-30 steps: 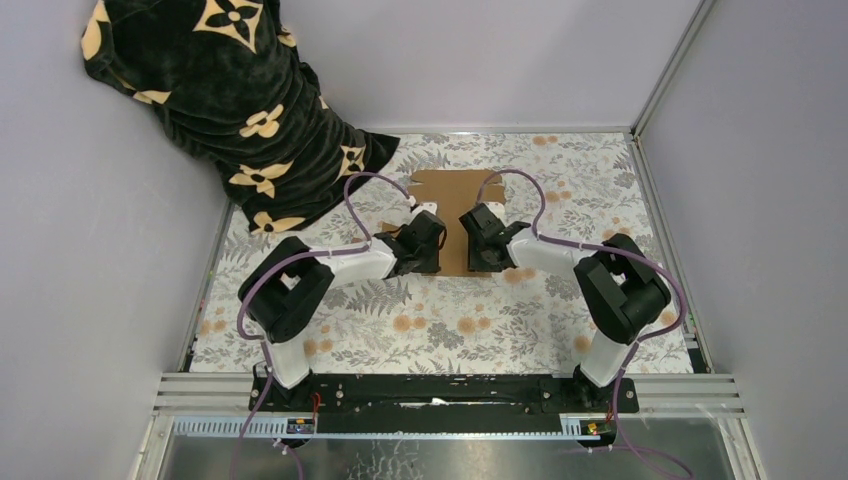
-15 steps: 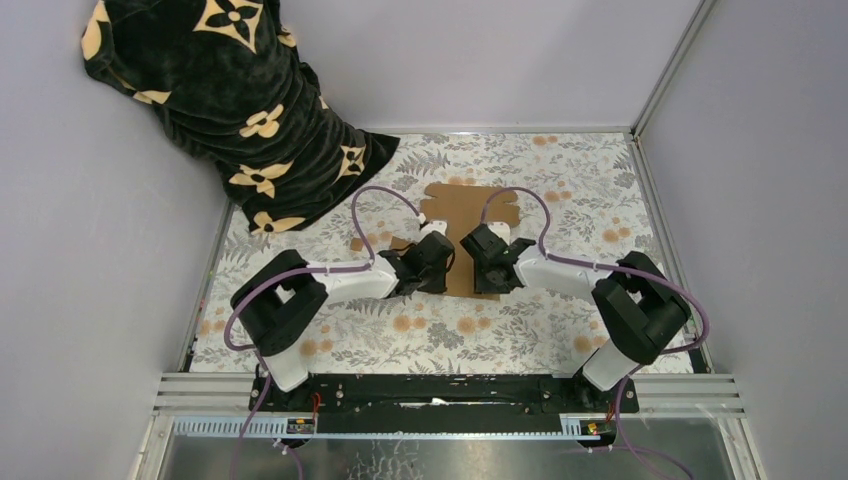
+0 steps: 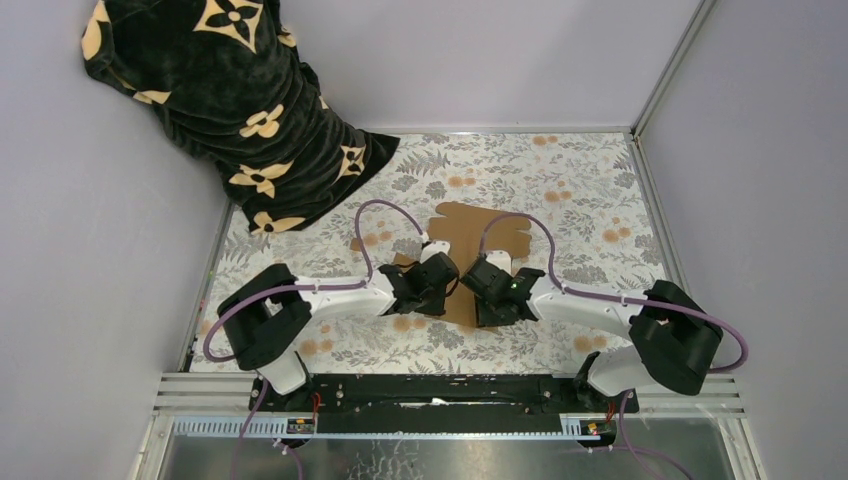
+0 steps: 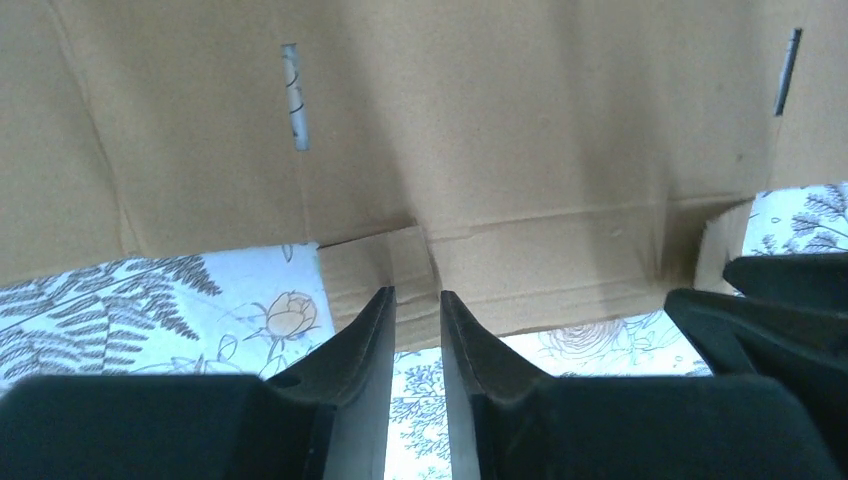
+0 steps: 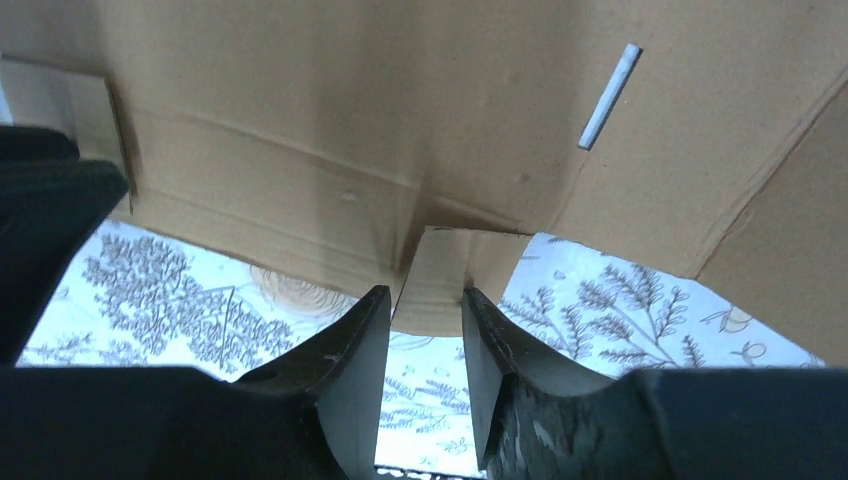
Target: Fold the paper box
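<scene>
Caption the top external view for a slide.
Left tool and right tool side by side at the near edge of the brown paper box on a floral tablecloth.

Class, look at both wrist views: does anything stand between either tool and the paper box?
Nothing visible does. The left tool and the right tool are side by side at the near edge of the paper box, each closed on that edge.
</scene>
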{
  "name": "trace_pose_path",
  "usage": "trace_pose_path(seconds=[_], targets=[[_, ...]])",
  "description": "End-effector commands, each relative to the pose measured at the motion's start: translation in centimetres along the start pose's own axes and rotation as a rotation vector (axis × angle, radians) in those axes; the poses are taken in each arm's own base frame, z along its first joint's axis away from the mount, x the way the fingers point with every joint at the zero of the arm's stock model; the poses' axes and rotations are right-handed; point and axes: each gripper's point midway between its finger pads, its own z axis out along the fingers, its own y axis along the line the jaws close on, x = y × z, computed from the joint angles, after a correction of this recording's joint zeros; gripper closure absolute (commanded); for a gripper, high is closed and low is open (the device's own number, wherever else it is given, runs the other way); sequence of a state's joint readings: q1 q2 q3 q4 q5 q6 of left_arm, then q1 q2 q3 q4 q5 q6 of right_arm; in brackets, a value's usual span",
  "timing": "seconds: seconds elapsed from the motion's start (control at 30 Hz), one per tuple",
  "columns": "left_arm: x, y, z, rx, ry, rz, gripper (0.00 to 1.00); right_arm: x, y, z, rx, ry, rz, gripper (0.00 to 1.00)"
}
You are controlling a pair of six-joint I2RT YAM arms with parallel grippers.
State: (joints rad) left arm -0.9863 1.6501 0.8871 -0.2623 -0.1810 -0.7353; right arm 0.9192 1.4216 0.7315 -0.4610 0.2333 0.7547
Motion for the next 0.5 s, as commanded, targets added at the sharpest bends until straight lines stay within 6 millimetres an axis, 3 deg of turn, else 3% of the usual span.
trace_pose_path(seconds=[0.0, 0.3, 0.47], targets=[[0.8, 1.9, -0.9, -0.092, 0.033, -0.007, 0.7, 0.8, 0.6, -1.3, -0.035, 0.016, -0.011, 0.59], [-3.0, 1.3, -0.4, -0.185, 0.014, 0.023, 0.66, -1.0, 3.7, -0.9, -0.097, 0.024, -0.107, 0.57], [-5.5, 0.7, -1.4, -0.197, -0.013, 0.021, 0.62, -2.0, 5.5, -1.8, -0.163, 0.018, -0.132, 0.56]])
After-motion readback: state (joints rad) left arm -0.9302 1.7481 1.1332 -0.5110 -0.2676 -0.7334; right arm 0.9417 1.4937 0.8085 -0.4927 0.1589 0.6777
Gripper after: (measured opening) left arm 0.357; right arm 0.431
